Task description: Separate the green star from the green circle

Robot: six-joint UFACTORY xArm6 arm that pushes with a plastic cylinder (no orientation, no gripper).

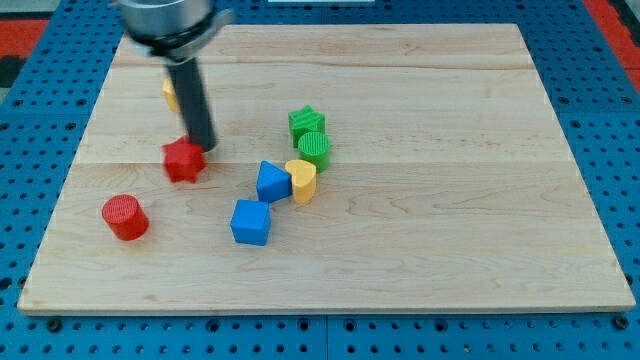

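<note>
The green star [305, 122] sits near the board's middle, touching the green circle [314, 149] just below it. My tip [202, 147] is to the view's left of both, about a hundred pixels from the star. It stands right next to the upper right edge of a red star [183, 160].
A yellow heart [301, 180] touches the green circle from below, with a blue block [271, 182] beside it and a blue cube [250, 222] lower. A red cylinder [125, 217] lies at lower left. A yellow block [170, 93] is partly hidden behind the rod. The wooden board [450, 200] rests on blue pegboard.
</note>
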